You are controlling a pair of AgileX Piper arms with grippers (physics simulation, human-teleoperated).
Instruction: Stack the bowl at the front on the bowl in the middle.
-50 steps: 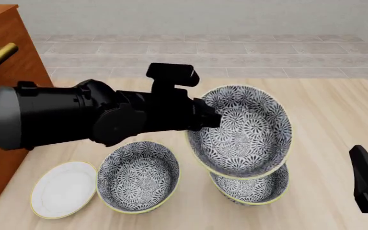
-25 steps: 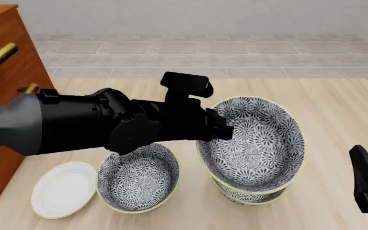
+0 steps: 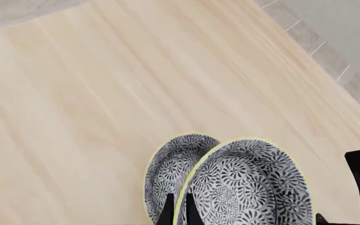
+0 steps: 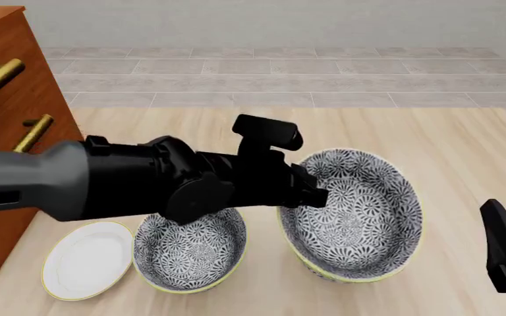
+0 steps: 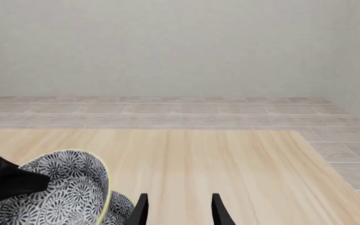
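Light wood tabletop [image 4: 464, 151], grey tiled floor [image 4: 279, 72] behind. Left end effector [image 3: 176, 211] was pinching the front bowl's [image 4: 354, 210] rim, just above the middle bowl [image 3: 170, 168]. Right end effector [image 5: 176, 208] hung open, empty.

Pale wood worktop [image 4: 464, 151], grain running fwd. Directly on it: flat white plate [image 4: 86, 260] near front-left edge; patterned bowl [image 4: 190, 247] just beside plate, on its right; bowl in the middle [image 4: 341, 275] further right, mostly covered by the bowl at the front [image 4: 352, 214] held above it.
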